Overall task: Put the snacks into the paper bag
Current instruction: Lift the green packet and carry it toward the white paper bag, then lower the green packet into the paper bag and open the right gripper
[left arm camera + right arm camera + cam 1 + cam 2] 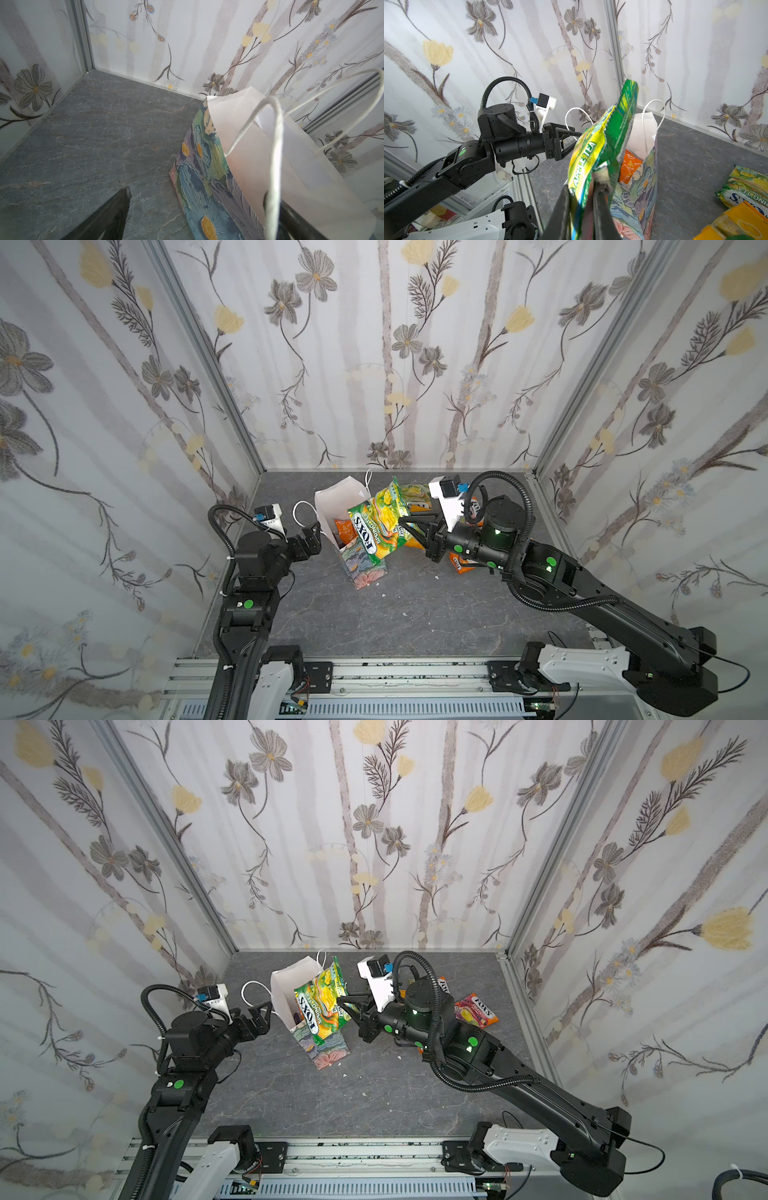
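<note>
The paper bag (362,570) (326,1052) stands upright at mid-table, painted outside and white inside, its mouth open. An orange snack (343,531) (630,164) lies inside it. My right gripper (409,526) (347,1006) (583,185) is shut on a green-yellow FOX'S packet (374,526) (320,1006) (602,145), which hangs tilted over the bag's mouth. My left gripper (313,531) (266,1009) (205,197) is open at the bag's left rim. The bag's wall (207,187) is beyond its fingertips and a white cord handle (276,155) loops over one finger.
More snacks lie on the table to the right of the bag. They include a green-yellow packet (415,493) (743,187), a red FOX'S packet (476,1011), and orange ones (461,565) (737,220) partly under the right arm. Flowered walls close three sides.
</note>
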Robot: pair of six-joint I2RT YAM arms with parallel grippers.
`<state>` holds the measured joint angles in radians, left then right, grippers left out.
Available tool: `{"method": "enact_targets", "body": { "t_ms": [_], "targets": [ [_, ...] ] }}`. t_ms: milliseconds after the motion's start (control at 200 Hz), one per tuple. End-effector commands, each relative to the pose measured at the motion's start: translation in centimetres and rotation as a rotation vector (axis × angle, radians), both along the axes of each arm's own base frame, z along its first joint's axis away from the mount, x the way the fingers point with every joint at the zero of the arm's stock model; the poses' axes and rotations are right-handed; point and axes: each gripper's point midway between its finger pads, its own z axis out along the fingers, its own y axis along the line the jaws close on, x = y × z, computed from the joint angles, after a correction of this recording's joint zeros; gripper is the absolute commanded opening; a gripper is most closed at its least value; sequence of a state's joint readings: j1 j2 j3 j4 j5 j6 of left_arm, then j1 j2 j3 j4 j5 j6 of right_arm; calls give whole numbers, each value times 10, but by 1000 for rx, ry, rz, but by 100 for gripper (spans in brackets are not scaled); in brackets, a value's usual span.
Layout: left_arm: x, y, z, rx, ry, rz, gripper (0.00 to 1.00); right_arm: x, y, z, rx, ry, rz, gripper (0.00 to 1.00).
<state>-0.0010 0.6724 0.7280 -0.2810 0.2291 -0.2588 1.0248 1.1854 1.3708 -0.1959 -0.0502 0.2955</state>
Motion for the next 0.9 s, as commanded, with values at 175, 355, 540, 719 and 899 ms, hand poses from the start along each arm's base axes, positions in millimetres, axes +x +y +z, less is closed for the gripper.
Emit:
{"method": "enact_targets", "body": {
  "t_ms": [175,355,540,719,899],
  "targets": [
    [1,0,5,-9,-23,4,100,28,16,12,-60,-57,-141,0],
    [0,0,2,-12,-14,5,100,40,29,14,-98,-77,-210,0],
    [0,1,3,-13,-15,7,100,48,46,4,-167,-101,-295,0],
    [0,0,2,-15,-12,6,100,56,61,-5,-197,-104,-315,0],
    [0,1,1,-14,-8,9,100,67,80,-23,-255,-116,-323,0]
  ]
}}
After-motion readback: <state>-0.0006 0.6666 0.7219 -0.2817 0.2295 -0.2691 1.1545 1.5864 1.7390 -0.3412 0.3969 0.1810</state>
